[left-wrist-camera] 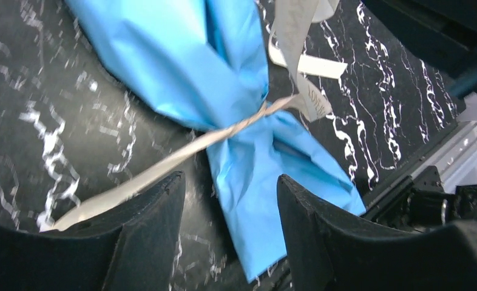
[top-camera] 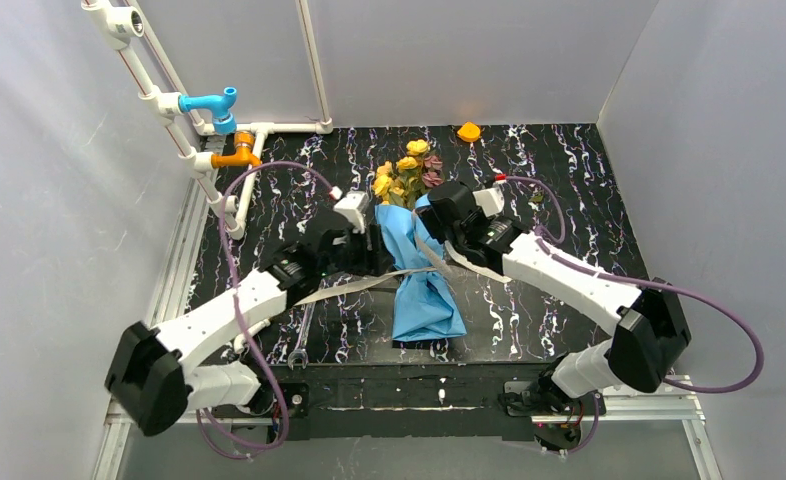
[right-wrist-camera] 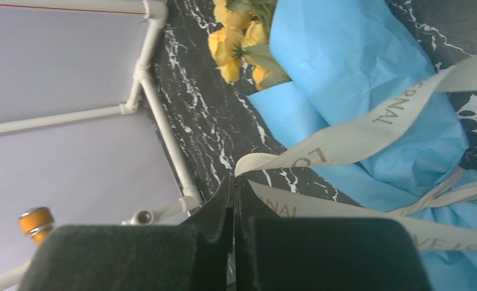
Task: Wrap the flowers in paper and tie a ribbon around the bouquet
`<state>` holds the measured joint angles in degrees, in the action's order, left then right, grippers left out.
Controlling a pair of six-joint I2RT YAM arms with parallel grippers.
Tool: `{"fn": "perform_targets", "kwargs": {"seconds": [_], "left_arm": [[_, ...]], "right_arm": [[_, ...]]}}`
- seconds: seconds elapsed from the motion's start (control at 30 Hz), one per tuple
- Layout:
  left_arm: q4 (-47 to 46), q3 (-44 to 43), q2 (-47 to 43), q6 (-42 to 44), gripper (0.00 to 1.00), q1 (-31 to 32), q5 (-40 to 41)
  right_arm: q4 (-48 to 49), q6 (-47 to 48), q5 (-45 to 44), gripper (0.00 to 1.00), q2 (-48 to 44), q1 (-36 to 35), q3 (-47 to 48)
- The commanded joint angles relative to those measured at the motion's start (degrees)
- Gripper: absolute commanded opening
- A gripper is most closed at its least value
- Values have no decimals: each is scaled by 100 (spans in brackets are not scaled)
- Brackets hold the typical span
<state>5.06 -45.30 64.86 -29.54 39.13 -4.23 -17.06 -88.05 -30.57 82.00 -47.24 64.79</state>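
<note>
While the left arm (top-camera: 234,310) reaches in, jaws open by the bouquet (top-camera: 424,285), right jaws pinch the ribbon (right-wrist-camera: 369,124).

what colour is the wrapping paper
The paper is light blue, clearest in the left wrist view.

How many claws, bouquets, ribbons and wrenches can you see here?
Claws: 2 (left claw, right claw)
Blue-paper bouquet: 1
Beige ribbon: 1
Metal wrench: 1
Total: 5
</note>
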Motion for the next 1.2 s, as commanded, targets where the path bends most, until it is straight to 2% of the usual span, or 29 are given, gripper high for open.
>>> {"fn": "perform_targets", "kwargs": {"seconds": [0.0, 0.2, 0.37, 0.6, 0.83, 0.93, 1.0, 1.03, 1.07, 1.17], "left_arm": [[-899, -638, 721, 417, 54, 309, 735], [-1362, -1056, 1247, 464, 53, 541, 717], [-1742, -1008, 1282, 364, 54, 634, 744], [-2486, -969, 1796, 356, 52, 718, 895], [-2707, -1350, 2295, 367, 51, 777, 893], [-2719, -1428, 2426, 347, 42, 795, 1056], [-2716, -1442, 2454, 326, 23, 791, 1179], [-2715, -1443, 2453, 337, 8, 789, 1213], [-2712, -1461, 2456, 407, 0, 793, 1250], [-2671, -1467, 2403, 763, 0, 789, 1494]], "right_arm": [[-245, 67, -134, 1, -280, 97, 157], [-219, 84, -15, 1, -501, 199, -13], [-216, 121, 167, 1, -593, 366, -84], [-180, 121, 379, 1, -682, 442, -130], [-171, 96, 604, 1, -756, 540, -196], [-211, 106, 596, 1, -830, 556, -219], [-263, 117, 583, 1, -888, 580, -241], [-289, 134, 586, 1, -926, 596, -270], [-316, 144, 586, 1, -963, 620, -300], [-443, 247, 560, 1, -1101, 707, -413]]}}
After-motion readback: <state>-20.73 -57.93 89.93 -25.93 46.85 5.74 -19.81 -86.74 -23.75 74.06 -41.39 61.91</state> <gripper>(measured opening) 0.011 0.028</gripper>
